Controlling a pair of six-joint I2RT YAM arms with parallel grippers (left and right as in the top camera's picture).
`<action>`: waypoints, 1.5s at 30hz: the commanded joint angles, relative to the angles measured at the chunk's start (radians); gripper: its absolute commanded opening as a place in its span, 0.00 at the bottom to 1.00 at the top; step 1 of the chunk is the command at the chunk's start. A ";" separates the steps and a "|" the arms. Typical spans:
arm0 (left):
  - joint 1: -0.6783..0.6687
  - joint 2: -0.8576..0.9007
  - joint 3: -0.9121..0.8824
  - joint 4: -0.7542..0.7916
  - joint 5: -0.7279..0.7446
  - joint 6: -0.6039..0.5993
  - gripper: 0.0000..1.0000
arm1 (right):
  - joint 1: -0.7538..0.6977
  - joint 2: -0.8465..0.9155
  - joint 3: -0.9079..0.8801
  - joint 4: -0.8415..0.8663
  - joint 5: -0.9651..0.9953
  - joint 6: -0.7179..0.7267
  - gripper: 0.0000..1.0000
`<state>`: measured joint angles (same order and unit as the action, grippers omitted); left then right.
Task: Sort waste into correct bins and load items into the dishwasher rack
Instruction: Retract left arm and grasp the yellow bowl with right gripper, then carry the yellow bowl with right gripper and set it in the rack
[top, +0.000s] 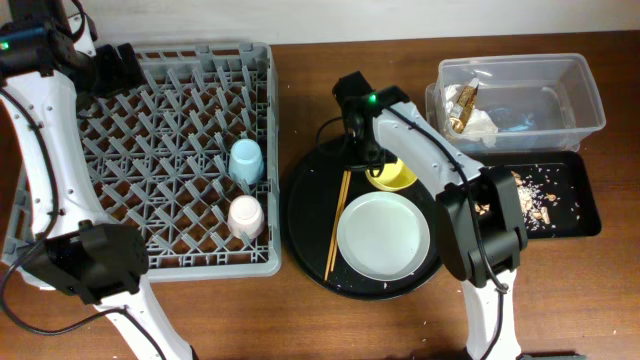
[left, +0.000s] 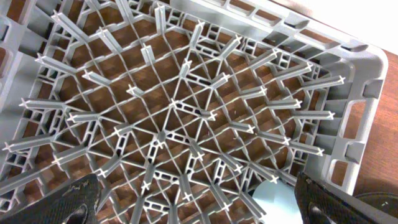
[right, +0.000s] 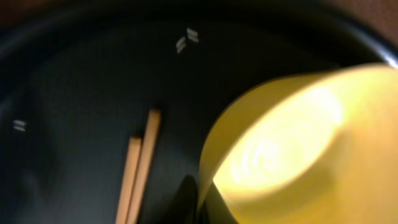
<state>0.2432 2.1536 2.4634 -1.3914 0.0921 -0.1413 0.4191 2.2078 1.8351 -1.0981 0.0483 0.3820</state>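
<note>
The yellow bowl sits on the large round black tray, and my right gripper is shut on its left rim. In the right wrist view the bowl fills the right side, tilted, with my right gripper at its rim. Two chopsticks lie left of the white plate and also show in the right wrist view. The blue cup and pink cup stand upside down in the grey rack. My left gripper hangs open and empty over the rack's far left corner; the blue cup shows near its right finger.
The clear tub at the far right holds white napkins and a gold-brown wrapper. The shallow black tray in front of it holds food scraps. A few crumbs lie on the round tray.
</note>
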 joint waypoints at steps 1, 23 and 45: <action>0.002 -0.005 0.023 0.002 -0.011 -0.004 0.99 | 0.005 -0.076 0.251 -0.101 -0.016 -0.042 0.04; 0.002 -0.005 0.023 0.002 -0.011 -0.004 0.99 | 0.020 0.419 0.518 1.342 -1.040 0.735 0.04; 0.002 -0.005 0.023 0.002 -0.011 -0.004 0.99 | 0.014 0.526 0.518 1.439 -1.027 0.827 0.15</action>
<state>0.2436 2.1536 2.4649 -1.3903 0.0879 -0.1432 0.4778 2.7087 2.3482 0.3401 -0.9306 1.2087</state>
